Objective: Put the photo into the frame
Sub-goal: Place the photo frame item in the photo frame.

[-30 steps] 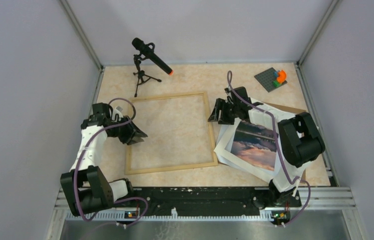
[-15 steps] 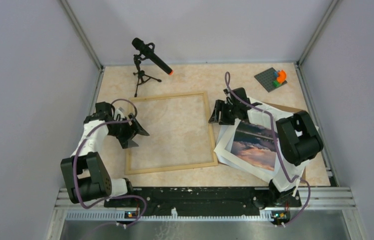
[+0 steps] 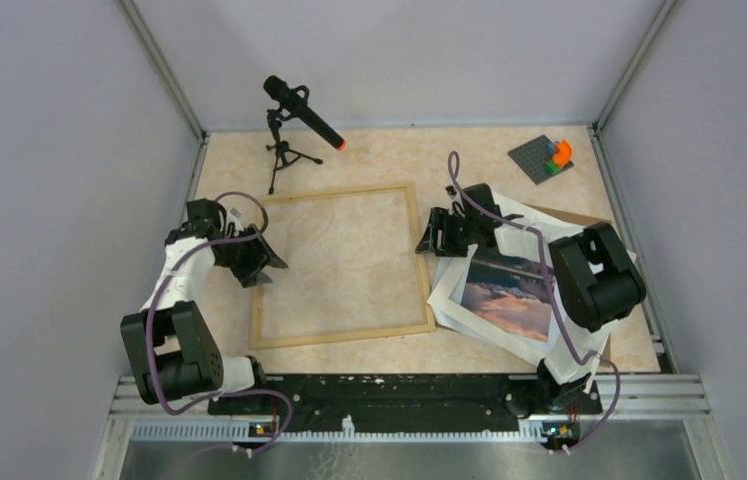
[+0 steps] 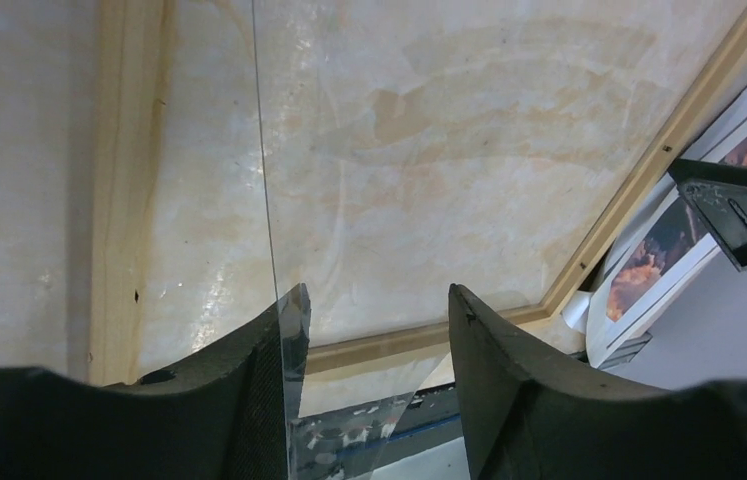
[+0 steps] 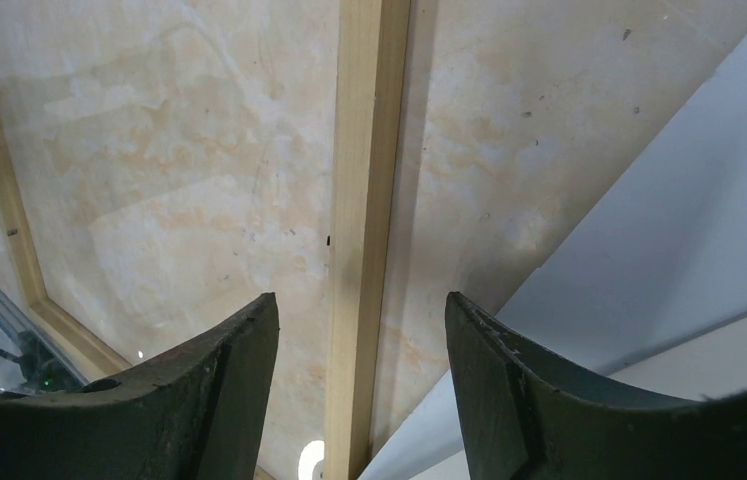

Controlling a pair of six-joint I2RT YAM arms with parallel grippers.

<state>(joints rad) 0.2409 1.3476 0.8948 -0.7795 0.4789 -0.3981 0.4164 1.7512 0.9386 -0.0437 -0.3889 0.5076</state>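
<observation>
Frame (image 3: 344,335) lying flat on table (image 3: 379,150), left gripper (image 4: 376,292) hovering over its left side, jaws spread, right gripper (image 5: 360,297) hanging above its right strip, jaws spread, photo (image 3: 509,290) lying alongside.

We found ourselves in a robot lab cell: plain grey walls (image 3: 49,150) on aluminium posts (image 3: 162,72) boxed in a marbled table (image 3: 389,160). A microphone (image 3: 301,110) on a tripod (image 3: 284,158) stood near its back edge.

Plain lilac-grey walls (image 3: 49,150), beige marbled tabletop (image 3: 399,160), aluminium corner posts (image 3: 161,68), black rail (image 3: 399,392) along near edge
</observation>
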